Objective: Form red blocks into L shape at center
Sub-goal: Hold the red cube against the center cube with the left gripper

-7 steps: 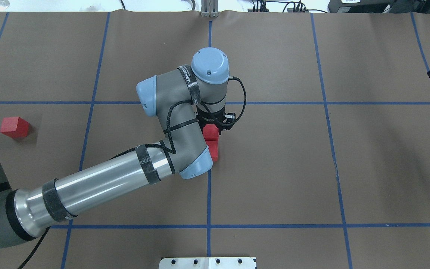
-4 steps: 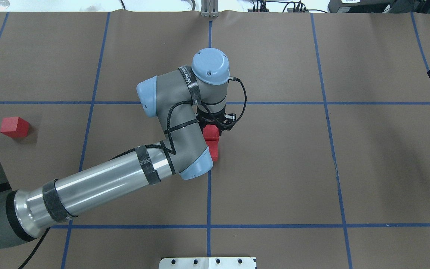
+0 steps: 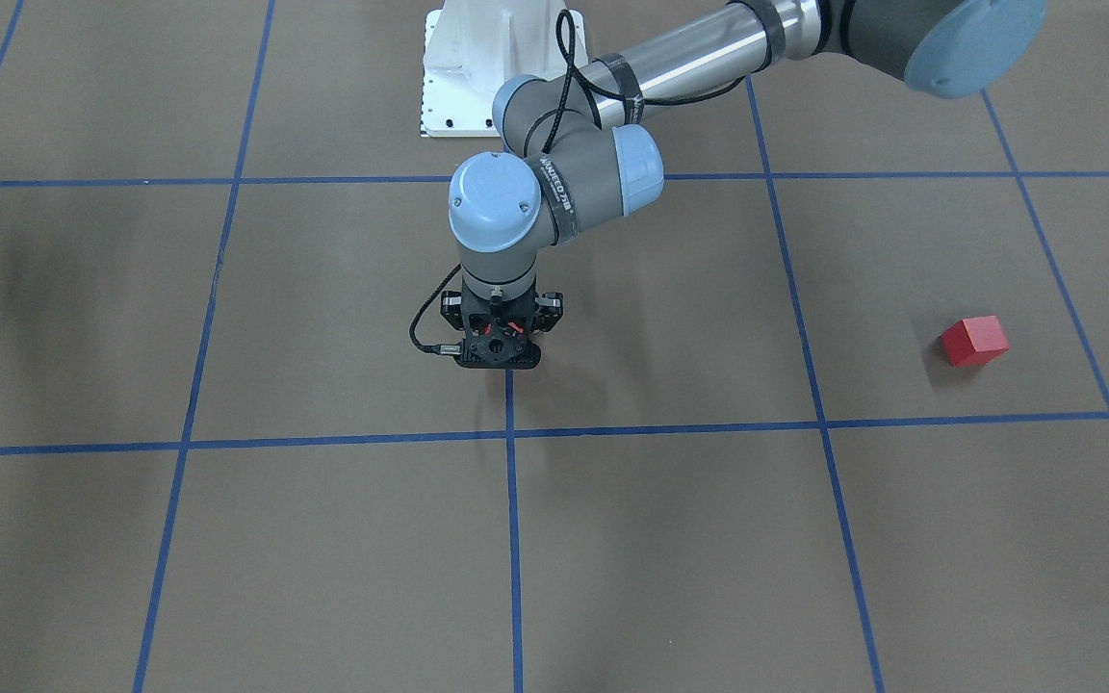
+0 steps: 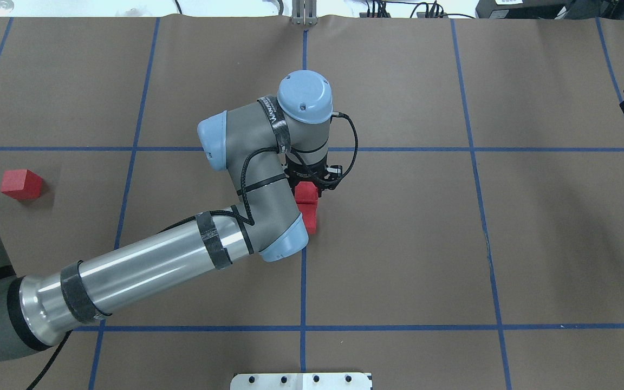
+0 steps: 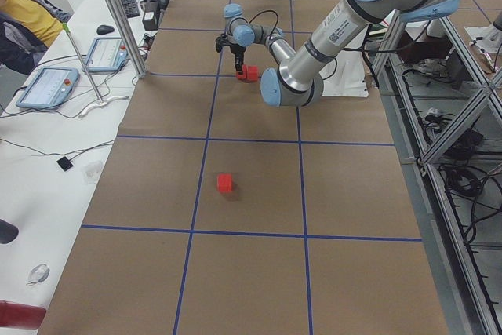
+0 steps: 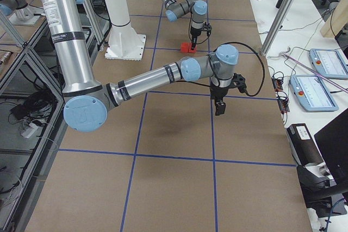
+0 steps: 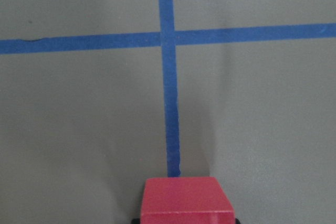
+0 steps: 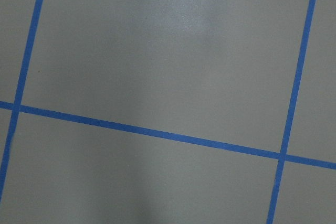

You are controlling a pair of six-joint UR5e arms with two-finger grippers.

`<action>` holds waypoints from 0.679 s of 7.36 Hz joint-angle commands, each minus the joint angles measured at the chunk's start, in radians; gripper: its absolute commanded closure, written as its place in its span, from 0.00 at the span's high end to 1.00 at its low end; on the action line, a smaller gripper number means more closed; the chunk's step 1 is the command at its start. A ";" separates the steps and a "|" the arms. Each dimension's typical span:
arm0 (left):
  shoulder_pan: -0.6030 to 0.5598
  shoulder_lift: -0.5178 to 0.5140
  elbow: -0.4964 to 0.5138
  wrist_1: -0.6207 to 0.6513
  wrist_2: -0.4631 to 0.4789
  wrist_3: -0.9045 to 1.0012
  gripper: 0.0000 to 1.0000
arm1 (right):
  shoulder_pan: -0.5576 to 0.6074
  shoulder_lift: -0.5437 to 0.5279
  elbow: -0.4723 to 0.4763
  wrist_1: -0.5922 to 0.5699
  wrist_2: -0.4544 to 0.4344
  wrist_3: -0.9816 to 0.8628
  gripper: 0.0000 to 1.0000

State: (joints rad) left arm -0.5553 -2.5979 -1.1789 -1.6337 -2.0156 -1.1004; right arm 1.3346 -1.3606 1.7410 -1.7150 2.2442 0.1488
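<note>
The left pincer (image 3: 500, 354) points down at the center (image 3: 512, 404); the lone block (image 3: 974, 341) lies well apart from it. Overhead, it clamps the held block (image 4: 306, 193), the second block (image 4: 312, 221) touching on the robot's side. Wrist view: the held block sits between its jaws. The right pincer is empty; whether it's open or closed I cannot tell.

- Above the center red blocks (image 4: 310, 215): our left gripper (image 4: 308, 187) grips one, so the top's taken.
- Their robot's-left side: left arm (image 4: 260, 187) hangs over it.
- Their robot's-right side: bare table (image 4: 409, 227), we'd pass easily.
</note>
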 commanded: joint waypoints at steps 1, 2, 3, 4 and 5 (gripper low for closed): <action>0.002 0.004 -0.010 0.000 -0.002 0.001 0.09 | 0.000 0.000 0.000 0.000 0.000 0.000 1.00; 0.002 0.004 -0.010 0.002 -0.002 0.001 0.11 | 0.000 0.000 0.000 0.000 0.000 0.000 1.00; 0.002 0.004 -0.010 0.000 -0.002 0.001 0.13 | 0.000 0.000 -0.001 0.000 0.000 0.000 1.00; 0.002 0.004 -0.010 0.002 -0.002 0.001 0.14 | 0.000 0.000 -0.002 0.000 0.000 0.000 1.00; 0.002 0.004 -0.010 0.000 -0.002 0.001 0.15 | 0.000 0.000 -0.002 0.000 0.000 0.000 1.00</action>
State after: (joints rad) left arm -0.5538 -2.5940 -1.1887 -1.6328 -2.0172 -1.0999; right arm 1.3346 -1.3607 1.7398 -1.7150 2.2442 0.1488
